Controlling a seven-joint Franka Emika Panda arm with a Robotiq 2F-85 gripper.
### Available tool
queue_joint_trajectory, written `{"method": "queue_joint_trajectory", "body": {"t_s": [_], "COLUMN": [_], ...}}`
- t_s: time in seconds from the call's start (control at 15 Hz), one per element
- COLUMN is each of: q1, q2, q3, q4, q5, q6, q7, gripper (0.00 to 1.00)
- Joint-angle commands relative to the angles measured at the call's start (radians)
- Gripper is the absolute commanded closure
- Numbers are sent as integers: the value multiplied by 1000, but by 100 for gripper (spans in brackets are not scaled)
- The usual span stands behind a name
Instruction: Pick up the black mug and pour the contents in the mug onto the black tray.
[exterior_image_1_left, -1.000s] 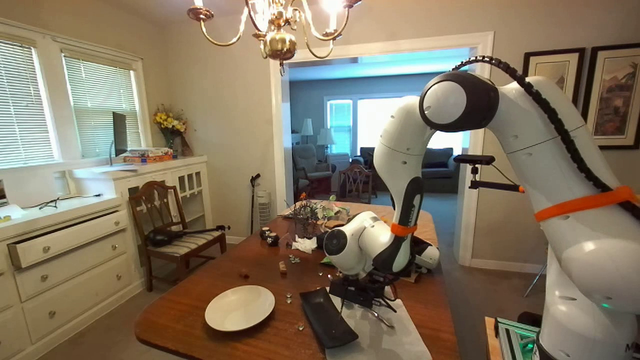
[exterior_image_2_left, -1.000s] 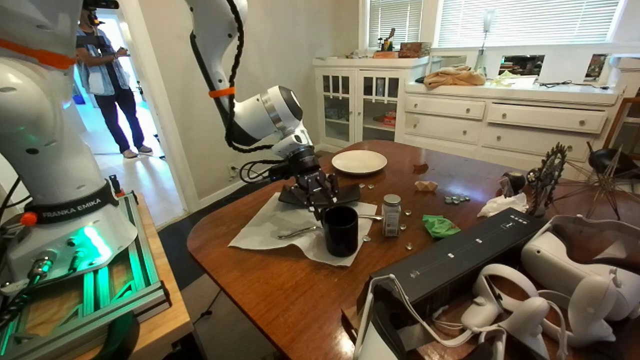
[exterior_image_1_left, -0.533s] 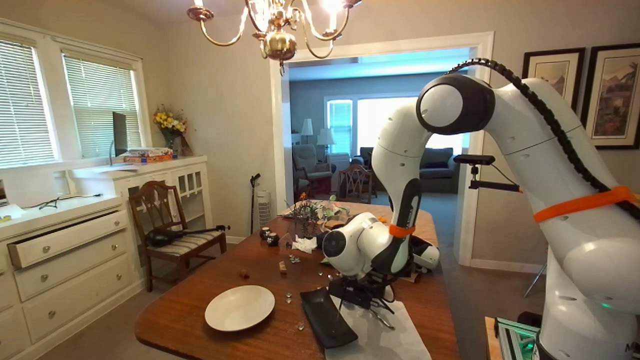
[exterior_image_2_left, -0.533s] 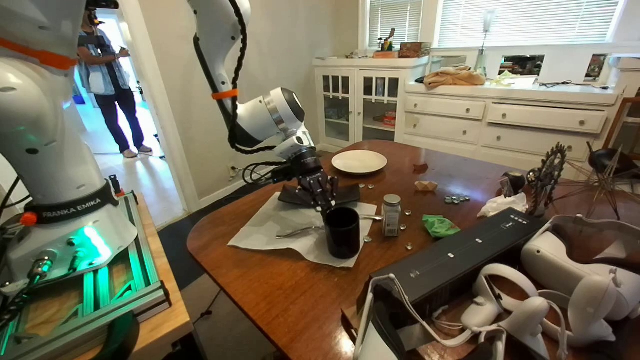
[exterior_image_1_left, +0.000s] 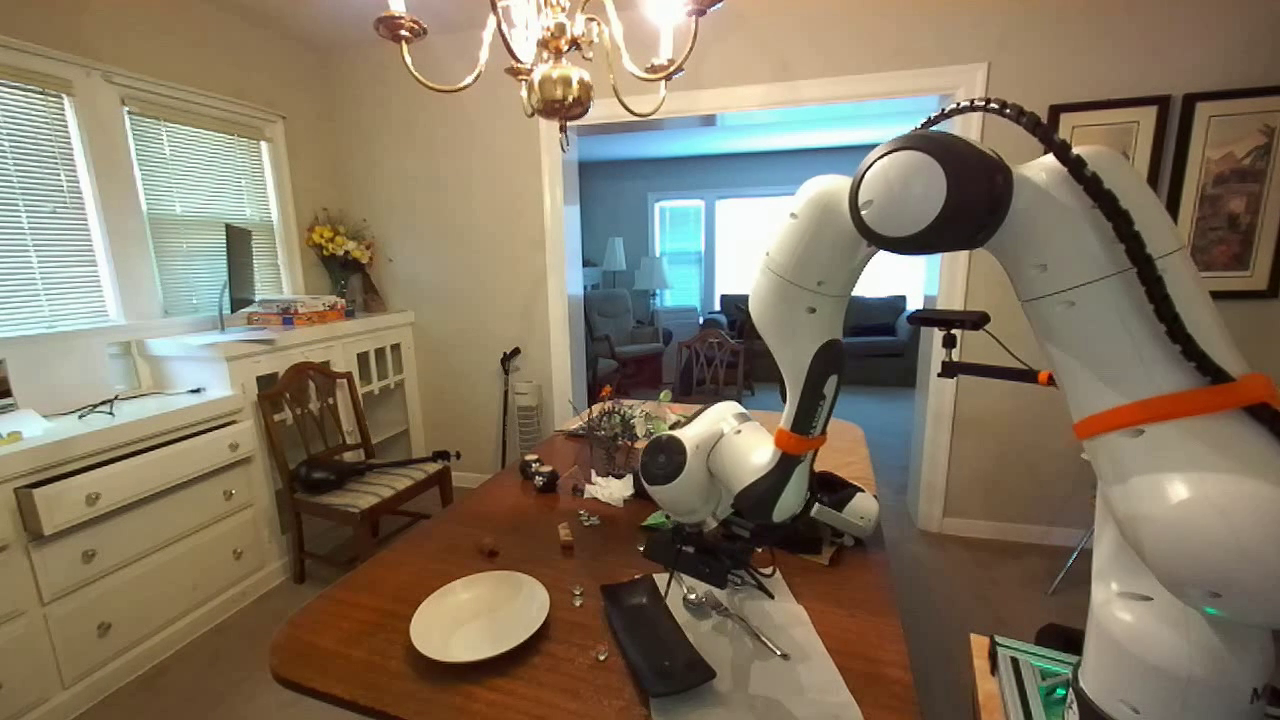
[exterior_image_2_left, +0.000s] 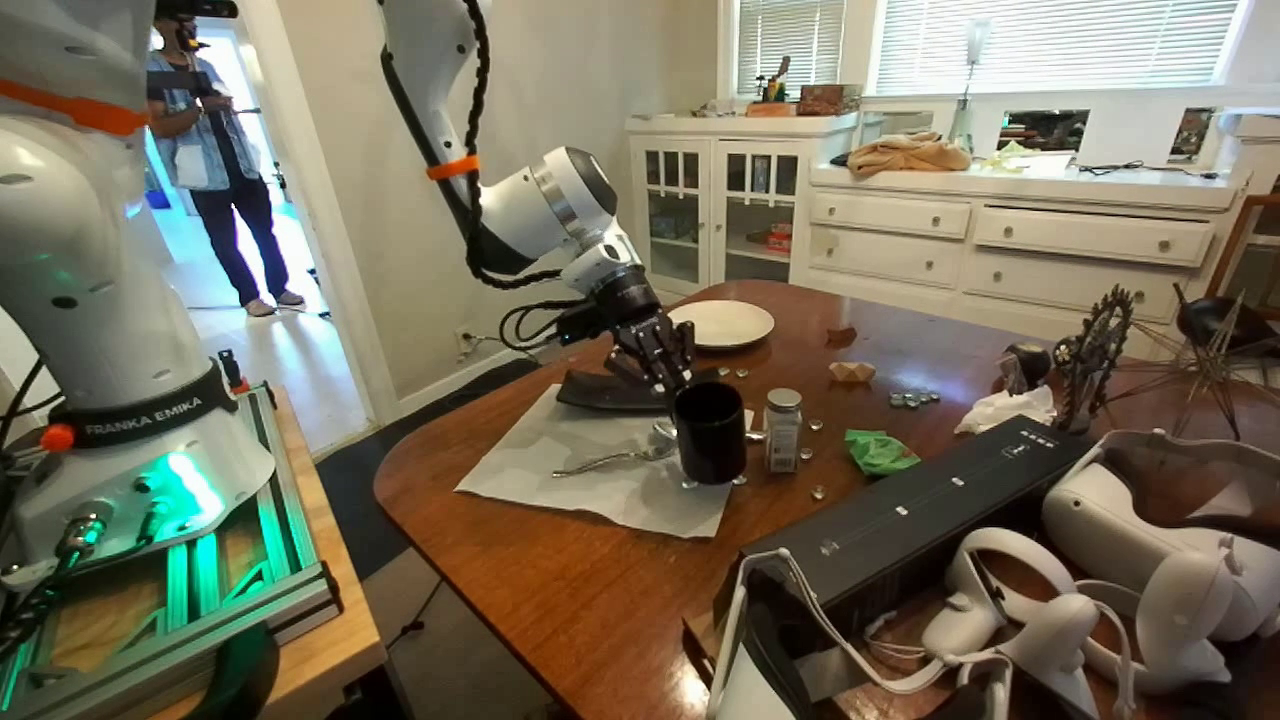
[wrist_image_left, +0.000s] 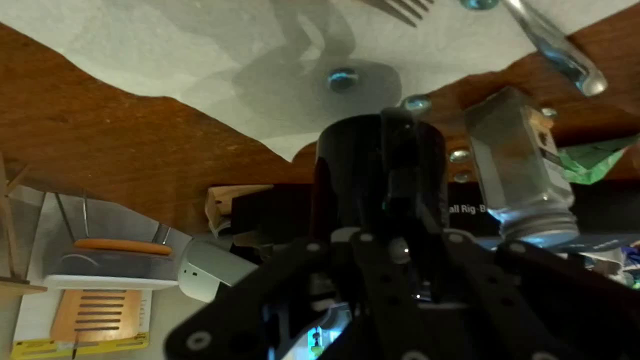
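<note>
The black mug (exterior_image_2_left: 711, 435) is upright and held just above the white paper (exterior_image_2_left: 560, 450) in an exterior view. It also shows in the wrist view (wrist_image_left: 345, 165), with its handle toward my gripper and its shadow on the paper. My gripper (exterior_image_2_left: 682, 380) is shut on the mug at its handle side; the dark fingers and handle blend together, so the exact grip is hard to see. The mug's contents are not visible. The black tray (exterior_image_1_left: 655, 640) lies on the table beside the paper, and also shows behind the gripper (exterior_image_2_left: 610, 392). In the former view the mug is hidden behind the gripper.
A glass jar (exterior_image_2_left: 783, 430) with a metal lid stands close beside the mug. A fork (exterior_image_1_left: 748, 628) and spoon (exterior_image_1_left: 692, 598) lie on the paper. A white plate (exterior_image_1_left: 480, 615), glass beads (exterior_image_2_left: 912, 399), green wrapper (exterior_image_2_left: 880, 452) and long black box (exterior_image_2_left: 930, 510) are nearby.
The gripper first dips slightly, then it and the mug rise off the paper and shift toward the glass jar. The fork and spoon beneath are more exposed. Tray and plate have not moved.
</note>
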Motion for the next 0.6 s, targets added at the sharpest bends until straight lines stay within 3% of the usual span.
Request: {"method": "queue_joint_trajectory", "body": {"t_s": [0.0,0.27,0.53], "q1": [-21,-31,-14], "q2": [-108,-175,-241], "q3": [15,40,67], "q4": [-37,-62,-103], "q5": [43,246,543], "q6": [36,109,158], "q7": [-100,-298,-538], "gripper": [95,95,95]}}
